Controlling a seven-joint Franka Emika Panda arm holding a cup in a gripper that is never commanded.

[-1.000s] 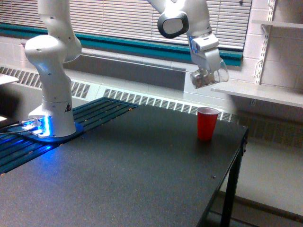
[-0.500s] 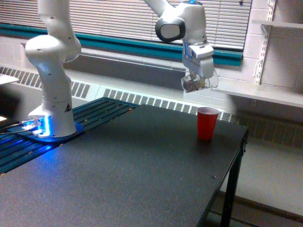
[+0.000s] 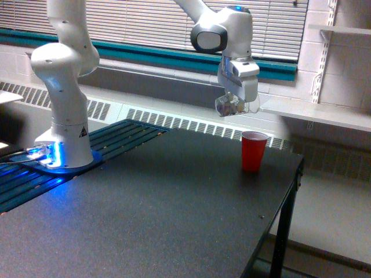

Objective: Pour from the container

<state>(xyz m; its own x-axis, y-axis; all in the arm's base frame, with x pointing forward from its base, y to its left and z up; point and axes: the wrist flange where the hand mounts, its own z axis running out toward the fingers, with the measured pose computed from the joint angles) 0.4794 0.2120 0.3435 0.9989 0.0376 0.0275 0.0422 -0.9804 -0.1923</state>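
Since the earlier frames the gripper [image 3: 236,101] had swung toward nine o'clock, pinching the clear cup [image 3: 229,106] of brownish bits, now at eleven o'clock above the red cup [image 3: 253,150]. Pouring seemingly awaited realignment over it.

the claw [image 3: 235,103] and the clear cup [image 3: 231,106] it grips have swung toward the exterior view's left, from out beyond the red cup [image 3: 253,150] near the table's far right corner to a spot above and left of it. they have stayed at about the same height. the wrist has turned, so the clear cup is tilted differently now.
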